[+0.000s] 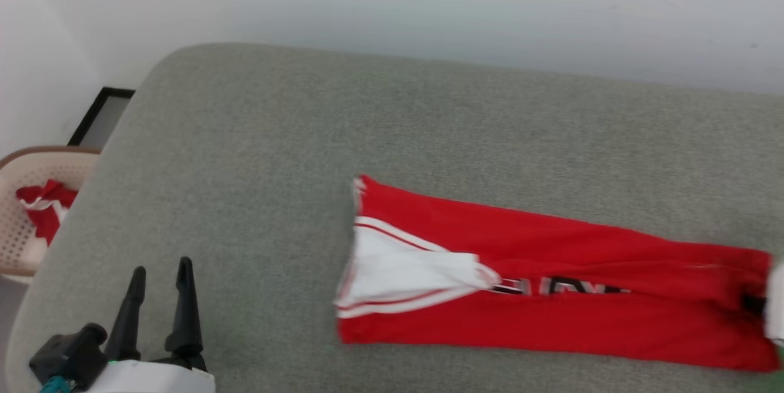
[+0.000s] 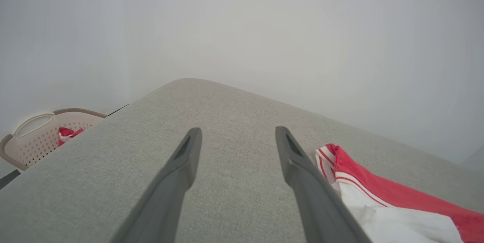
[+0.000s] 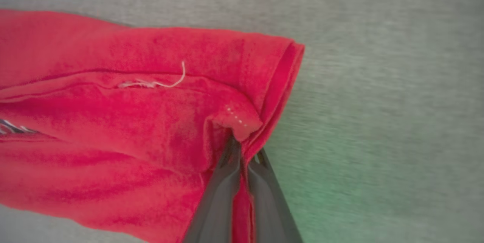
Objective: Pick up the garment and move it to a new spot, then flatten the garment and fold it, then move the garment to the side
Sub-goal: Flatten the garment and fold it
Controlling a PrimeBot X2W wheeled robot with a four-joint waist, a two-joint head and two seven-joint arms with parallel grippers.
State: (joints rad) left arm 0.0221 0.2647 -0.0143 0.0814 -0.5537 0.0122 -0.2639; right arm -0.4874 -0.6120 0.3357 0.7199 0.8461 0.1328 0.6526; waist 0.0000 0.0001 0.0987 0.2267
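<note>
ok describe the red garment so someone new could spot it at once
Look at the grey fabric surface; on its right half lies the garment, a long bright red strip with a white sleeve end at its left. Unlike the small red-and-white cloth in the beige basket off the left edge, it is large, laid flat, and pinched by the right gripper.

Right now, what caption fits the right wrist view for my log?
Right gripper pinching one end of the folded red garment, which lies on the grey fabric surface.

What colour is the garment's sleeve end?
The sleeve end is white with red stripe trim, clearest in the head view.
</note>
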